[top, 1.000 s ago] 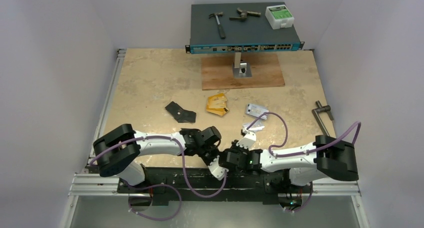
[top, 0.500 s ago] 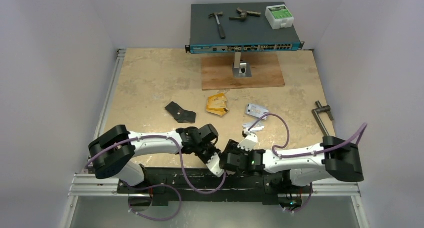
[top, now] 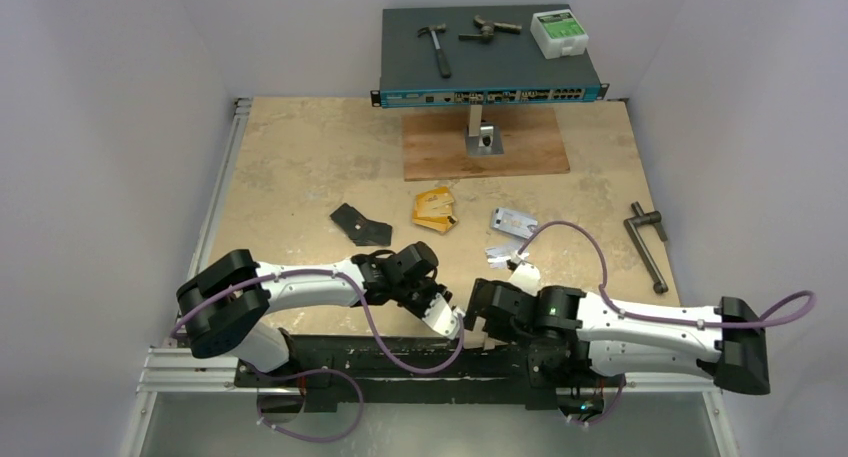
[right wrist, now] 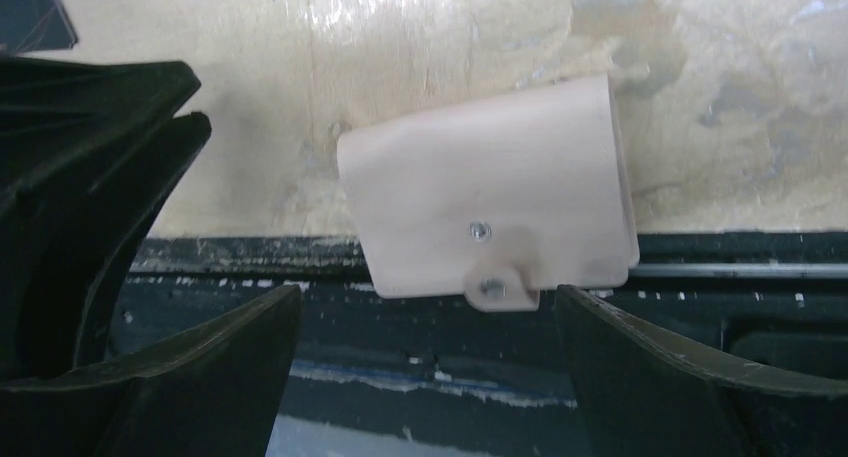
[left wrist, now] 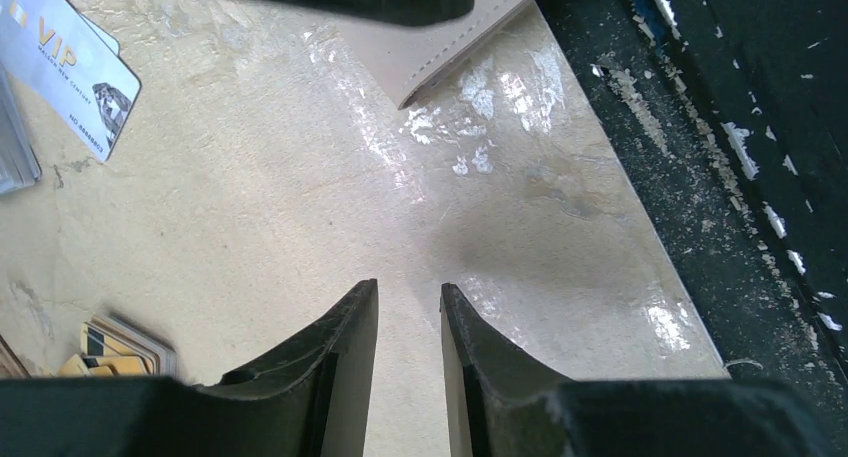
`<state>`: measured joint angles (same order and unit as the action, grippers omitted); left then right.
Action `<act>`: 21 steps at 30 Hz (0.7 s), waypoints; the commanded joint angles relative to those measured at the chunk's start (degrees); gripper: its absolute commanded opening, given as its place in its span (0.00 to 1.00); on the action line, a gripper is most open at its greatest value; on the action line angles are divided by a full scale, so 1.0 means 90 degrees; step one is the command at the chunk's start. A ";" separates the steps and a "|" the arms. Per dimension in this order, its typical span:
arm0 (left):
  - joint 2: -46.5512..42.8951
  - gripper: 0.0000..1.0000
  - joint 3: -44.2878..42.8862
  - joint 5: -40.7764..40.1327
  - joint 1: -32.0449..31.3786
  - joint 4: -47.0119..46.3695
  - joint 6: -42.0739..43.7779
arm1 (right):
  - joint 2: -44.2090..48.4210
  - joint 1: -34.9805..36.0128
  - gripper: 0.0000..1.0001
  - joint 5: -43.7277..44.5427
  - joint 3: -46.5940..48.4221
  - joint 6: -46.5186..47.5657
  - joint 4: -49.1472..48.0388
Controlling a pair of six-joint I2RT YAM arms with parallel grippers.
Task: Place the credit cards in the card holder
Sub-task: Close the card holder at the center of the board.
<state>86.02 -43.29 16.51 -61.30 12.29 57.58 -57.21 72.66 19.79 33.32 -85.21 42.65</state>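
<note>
My right gripper (right wrist: 428, 295) is spread wide and grips nothing. The closed tan card holder (right wrist: 490, 192) lies flat just ahead, between its fingers, with its snap tab hanging over the near edge of the table (right wrist: 400, 37). My left gripper (left wrist: 409, 289) shows only a narrow gap, with nothing in it, near the card holder's corner. Silver cards (left wrist: 65, 62) and orange cards (left wrist: 110, 342) lie farther out, cut off at the frame's edge.

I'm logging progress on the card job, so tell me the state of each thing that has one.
Pale tan leather-like card holder: folded shut, lying at near edge of table.
Orange-gold plastic cards: loose on table.
Silvery blue-grey plastic cards: loose on table.
Left gripper: narrowly open, empty.
Right gripper: wide open, empty.
</note>
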 commanded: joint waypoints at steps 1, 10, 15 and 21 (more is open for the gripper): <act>-0.0112 0.29 -0.0123 -0.0022 -0.0045 -0.0237 -0.0041 | 0.0737 -0.0027 0.99 -0.0434 -0.0062 -0.0434 0.0732; -0.0129 0.29 -0.0027 -0.0024 -0.0063 -0.0280 -0.0027 | 0.0223 -0.0041 0.99 -0.0692 -0.0423 -0.0780 0.0297; -0.0177 0.29 -0.0035 -0.0056 -0.0064 -0.0308 0.0008 | 0.0261 -0.0095 0.99 -0.0302 -0.0507 -0.1185 0.0441; -0.0241 0.28 0.0026 -0.0121 -0.0050 -0.0337 0.0034 | 0.0388 -0.0965 0.94 -0.0268 -0.0605 -0.0457 -0.0269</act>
<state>85.91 -43.27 15.68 -61.63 11.16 57.63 -53.17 67.92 15.16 28.25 -92.16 44.53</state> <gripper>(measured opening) 0.284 0.948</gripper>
